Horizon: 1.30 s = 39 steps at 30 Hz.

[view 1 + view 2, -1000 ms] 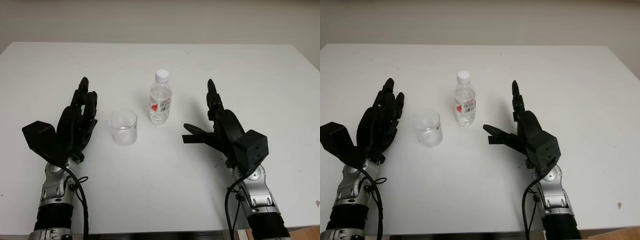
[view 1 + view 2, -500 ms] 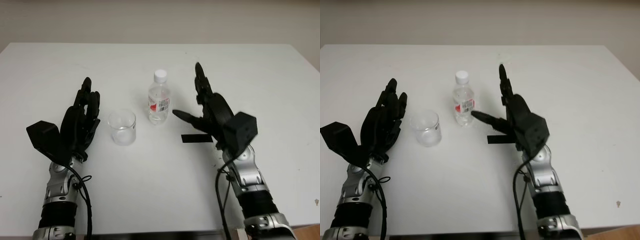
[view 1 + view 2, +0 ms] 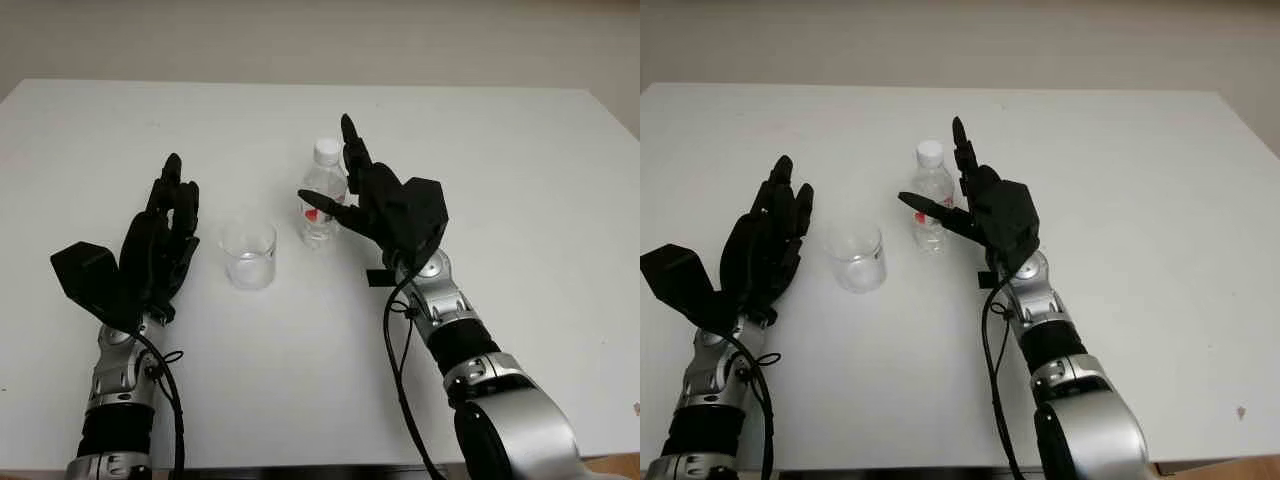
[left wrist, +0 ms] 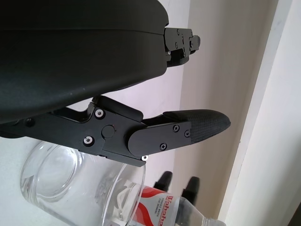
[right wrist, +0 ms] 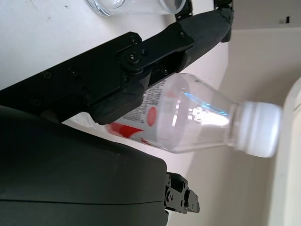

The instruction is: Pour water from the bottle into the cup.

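near the middle of the white table, well away from every edge, the capped bottle stands upright with the clear cup just beside it, a little nearer the robot's edge. the right hand is at the bottle with its fingers spread around it — one finger crossing the label, not clamped, so nothing is gripped yet. the left hand is open beside the cup on its far side from the bottle, holding nothing. by my reading the task has barely begun: grasping, uncapping and pouring all remain. bare tabletop lies on every side — plenty of room to lift and tilt.
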{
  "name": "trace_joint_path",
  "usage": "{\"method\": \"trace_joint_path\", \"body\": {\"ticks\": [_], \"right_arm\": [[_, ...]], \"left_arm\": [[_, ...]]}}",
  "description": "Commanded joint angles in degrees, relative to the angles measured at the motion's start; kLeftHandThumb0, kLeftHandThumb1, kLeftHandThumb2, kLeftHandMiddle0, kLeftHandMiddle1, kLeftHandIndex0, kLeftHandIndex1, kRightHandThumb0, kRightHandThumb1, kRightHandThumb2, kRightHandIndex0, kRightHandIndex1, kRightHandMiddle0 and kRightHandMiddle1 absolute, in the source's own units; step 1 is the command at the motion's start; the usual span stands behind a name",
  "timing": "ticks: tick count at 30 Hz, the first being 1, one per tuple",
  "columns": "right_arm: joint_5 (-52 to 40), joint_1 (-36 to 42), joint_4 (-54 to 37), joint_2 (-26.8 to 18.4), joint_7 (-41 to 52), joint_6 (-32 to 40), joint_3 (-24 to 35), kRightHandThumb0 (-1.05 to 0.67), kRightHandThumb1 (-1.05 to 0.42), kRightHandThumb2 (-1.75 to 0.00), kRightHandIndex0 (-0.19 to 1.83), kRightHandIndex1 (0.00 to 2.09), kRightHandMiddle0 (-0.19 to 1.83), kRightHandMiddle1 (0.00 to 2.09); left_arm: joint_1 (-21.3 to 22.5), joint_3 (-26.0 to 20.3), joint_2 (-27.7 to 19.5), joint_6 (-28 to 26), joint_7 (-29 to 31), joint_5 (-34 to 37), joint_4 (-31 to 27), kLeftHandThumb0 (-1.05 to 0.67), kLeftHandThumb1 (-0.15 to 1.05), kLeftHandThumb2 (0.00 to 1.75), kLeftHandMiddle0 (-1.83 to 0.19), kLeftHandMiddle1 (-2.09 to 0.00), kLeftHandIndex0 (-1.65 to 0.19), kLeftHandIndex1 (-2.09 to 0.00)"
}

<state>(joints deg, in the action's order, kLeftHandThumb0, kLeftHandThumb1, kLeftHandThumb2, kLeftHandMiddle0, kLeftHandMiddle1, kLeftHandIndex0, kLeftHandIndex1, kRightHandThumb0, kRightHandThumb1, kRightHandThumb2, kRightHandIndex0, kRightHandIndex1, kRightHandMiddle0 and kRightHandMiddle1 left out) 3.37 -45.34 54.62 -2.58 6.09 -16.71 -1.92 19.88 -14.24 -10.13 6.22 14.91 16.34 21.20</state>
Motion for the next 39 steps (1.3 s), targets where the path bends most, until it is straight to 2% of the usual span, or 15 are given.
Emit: {"method": "trace_joint_path", "body": {"ticks": [1, 11, 28, 32, 34, 36, 39], "right_arm": [[0.23, -2.51, 3.33, 0.33, -0.96, -1.12, 0.61, -1.01, -0.90, -0.05, -0.19, 0.00, -0.19, 0.00], [2.12, -4.84, 11.56, -0.06, -3.91, -2.78, 0.34, -1.01, -0.91, -0.06, -0.19, 0.00, -0.19, 0.00], [2.51, -5.61, 13.42, 0.97, -1.30, -5.24, 0.30, -0.97, -0.89, -0.05, -0.19, 0.00, -0.19, 0.00], [-2.32, -5.69, 14.05, 2.80, 4.15, -7.12, 3.83, -0.87, -0.84, -0.03, -0.19, 0.00, -0.19, 0.00], [-2.60, -5.94, 14.57, 3.35, 3.64, -7.67, 4.32, -0.82, -0.83, -0.04, -0.19, 0.00, -0.19, 0.00], [-1.20, -6.39, 15.06, 3.68, 0.26, -7.86, 3.78, -0.72, -0.82, -0.04, -0.09, 0.05, -0.13, 0.04], [0.87, -6.88, 15.43, 3.95, -4.43, -7.81, 2.98, -0.59, -0.82, -0.05, 0.19, 0.20, 0.18, 0.21]], "left_arm": [[-0.11, -0.27, 0.10, 0.20, 0.32, 0.61, -0.47, -0.71, 1.05, 0.53, 0.05, -0.06, 0.04, -0.06], [-0.63, -0.17, -0.16, 0.14, 0.12, 0.26, -1.08, -0.71, 1.05, 0.54, 0.06, -0.05, 0.06, -0.05], [-0.68, 0.38, 0.82, 0.68, -0.61, -0.35, -0.80, -0.70, 1.05, 0.56, 0.06, -0.05, 0.06, -0.05], [-0.75, 0.36, 1.09, 1.02, -0.97, -0.61, -0.62, -0.69, 1.05, 0.56, 0.05, -0.05, 0.05, -0.05], [-0.77, 0.42, 1.19, 1.09, -1.30, -0.89, -0.65, -0.70, 1.05, 0.56, 0.05, -0.06, 0.05, -0.06], [-0.78, 0.38, 1.28, 1.12, -1.24, -0.82, -0.64, -0.70, 1.05, 0.56, 0.05, -0.05, 0.05, -0.05], [-0.82, 0.35, 1.51, 1.11, -1.39, -0.78, -0.75, -0.71, 1.05, 0.54, 0.05, -0.06, 0.05, -0.05]]}}
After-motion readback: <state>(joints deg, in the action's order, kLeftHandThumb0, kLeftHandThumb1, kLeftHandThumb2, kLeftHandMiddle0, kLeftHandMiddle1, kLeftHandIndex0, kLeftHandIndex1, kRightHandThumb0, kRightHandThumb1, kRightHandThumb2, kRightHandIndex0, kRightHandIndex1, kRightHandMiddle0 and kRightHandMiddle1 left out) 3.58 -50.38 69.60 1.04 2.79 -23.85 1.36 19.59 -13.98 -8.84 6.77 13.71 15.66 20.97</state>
